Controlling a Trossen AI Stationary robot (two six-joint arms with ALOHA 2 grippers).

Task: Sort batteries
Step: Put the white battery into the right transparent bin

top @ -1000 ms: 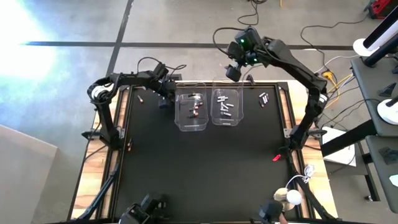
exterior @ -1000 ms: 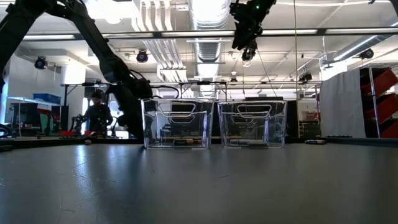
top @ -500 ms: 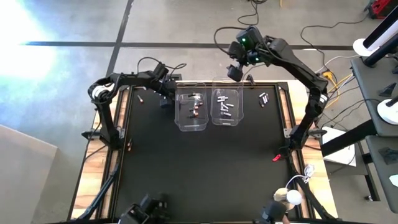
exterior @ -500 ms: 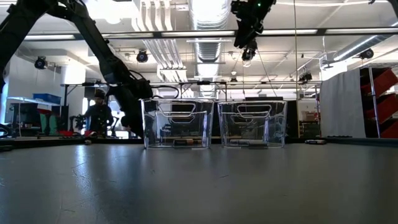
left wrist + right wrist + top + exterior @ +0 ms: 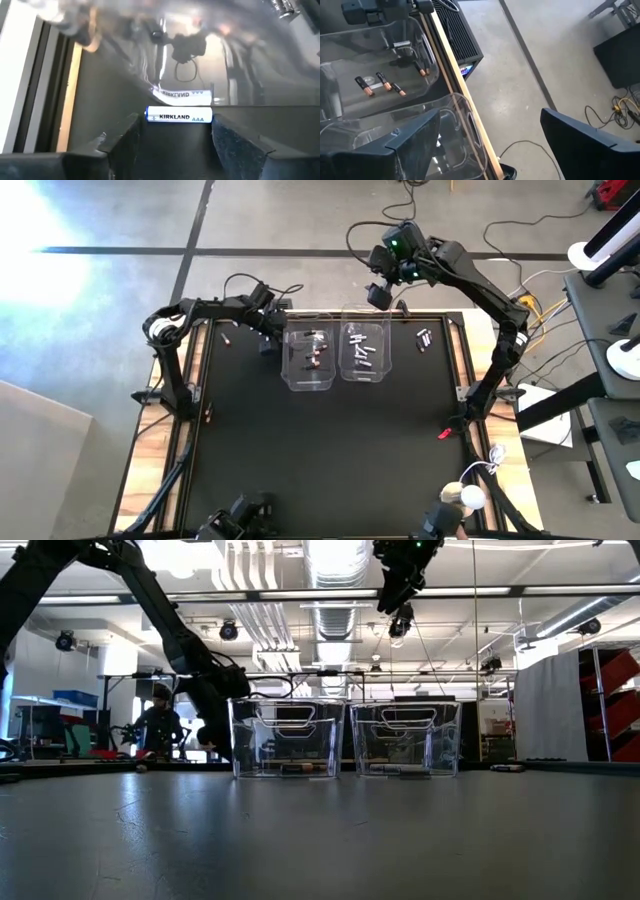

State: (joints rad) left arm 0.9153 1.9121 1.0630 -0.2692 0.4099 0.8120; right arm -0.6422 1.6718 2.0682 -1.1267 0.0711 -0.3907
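A white AAA battery (image 5: pixel 178 114) lies on the black table against the clear wall of the left bin (image 5: pixel 308 358). My left gripper (image 5: pixel 175 131) is low beside that bin's left wall (image 5: pixel 266 343), open, with one fingertip at each end of the battery. The left bin holds dark copper-tipped batteries (image 5: pixel 380 82). Silvery-white ones (image 5: pixel 362 352) lie in the right bin (image 5: pixel 364 370). My right gripper (image 5: pixel 379 297) hangs open high over the bins' far edge, with nothing between its fingers (image 5: pixel 490 145). My left gripper comes down slanting toward the bin wall, its fingers (image 5: pixel 122 137) standing at the two ends of the white battery, which lies flat on the table. I cannot tell whether the fingertips touch the battery's ends (image 5: pixel 210 115).
Loose batteries (image 5: pixel 425 338) lie on the table to the right of the bins, and a small one (image 5: pixel 226 337) lies at the far left. A red item (image 5: pixel 445 434) sits near the right edge. The near half of the black table (image 5: pixel 320 460) is bare.
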